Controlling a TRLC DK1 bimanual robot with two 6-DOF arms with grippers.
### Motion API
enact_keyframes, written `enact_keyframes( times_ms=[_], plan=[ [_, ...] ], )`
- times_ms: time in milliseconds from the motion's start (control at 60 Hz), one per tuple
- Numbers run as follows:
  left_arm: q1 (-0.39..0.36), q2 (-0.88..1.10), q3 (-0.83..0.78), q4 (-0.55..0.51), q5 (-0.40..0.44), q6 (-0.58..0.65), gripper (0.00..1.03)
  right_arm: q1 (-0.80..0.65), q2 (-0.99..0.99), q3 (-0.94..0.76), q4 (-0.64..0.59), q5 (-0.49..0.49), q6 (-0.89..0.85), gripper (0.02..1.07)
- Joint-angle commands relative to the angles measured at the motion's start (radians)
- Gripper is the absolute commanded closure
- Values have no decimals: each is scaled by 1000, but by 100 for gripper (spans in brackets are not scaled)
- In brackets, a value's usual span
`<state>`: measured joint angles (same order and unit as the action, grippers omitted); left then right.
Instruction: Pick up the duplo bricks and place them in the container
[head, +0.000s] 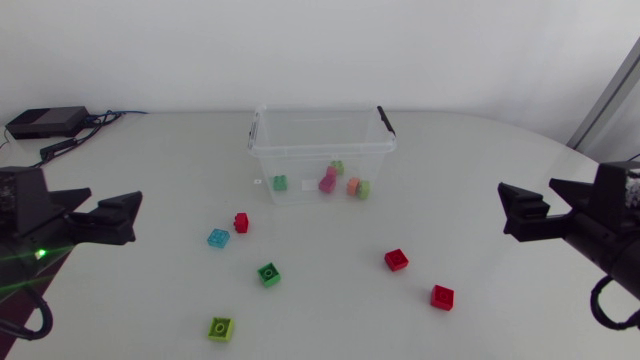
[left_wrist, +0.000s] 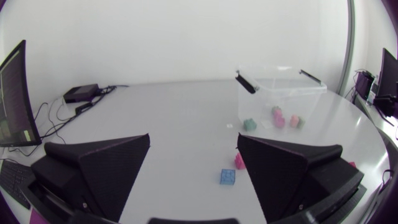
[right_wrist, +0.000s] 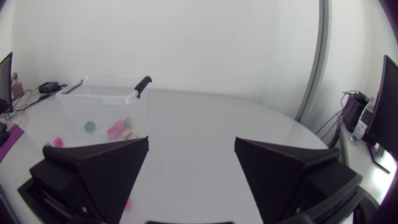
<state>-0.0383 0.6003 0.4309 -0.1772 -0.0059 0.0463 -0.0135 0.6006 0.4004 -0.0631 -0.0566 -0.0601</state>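
A clear plastic container (head: 320, 140) with black handles stands at the back middle of the table, with several green, pink and orange bricks inside. Loose duplo bricks lie in front of it: a small red one (head: 241, 222), a blue one (head: 218, 238), a green one (head: 268, 274), a lime one (head: 221, 327) and two red ones (head: 396, 260) (head: 442, 296). My left gripper (head: 133, 218) hovers open and empty at the left side, well away from them. My right gripper (head: 505, 210) hovers open and empty at the right. The left wrist view shows the blue brick (left_wrist: 227, 177) ahead between the open fingers (left_wrist: 99, 171).
A black box (head: 45, 122) with cables sits at the table's back left corner. A small white scrap (head: 257, 182) lies just left of the container. Bare tabletop separates both grippers from the bricks.
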Motion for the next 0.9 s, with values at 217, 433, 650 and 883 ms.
enact_keyframes(
  times_ms=[217, 433, 650, 883],
  plan=[
    [-75, 544, 356, -360, 14, 58, 6, 27, 272, 196, -254, -11, -83, 7],
    [-98, 816, 443, -361, 15, 87, 6, 41, 412, 279, -397, -37, -142, 7],
    [-155, 1035, 557, -367, 23, 49, 12, 95, 488, 299, -458, -37, -155, 7],
    [-189, 1179, 641, -364, 21, 12, 18, 135, 499, 299, -474, -35, -155, 7]
  ],
)
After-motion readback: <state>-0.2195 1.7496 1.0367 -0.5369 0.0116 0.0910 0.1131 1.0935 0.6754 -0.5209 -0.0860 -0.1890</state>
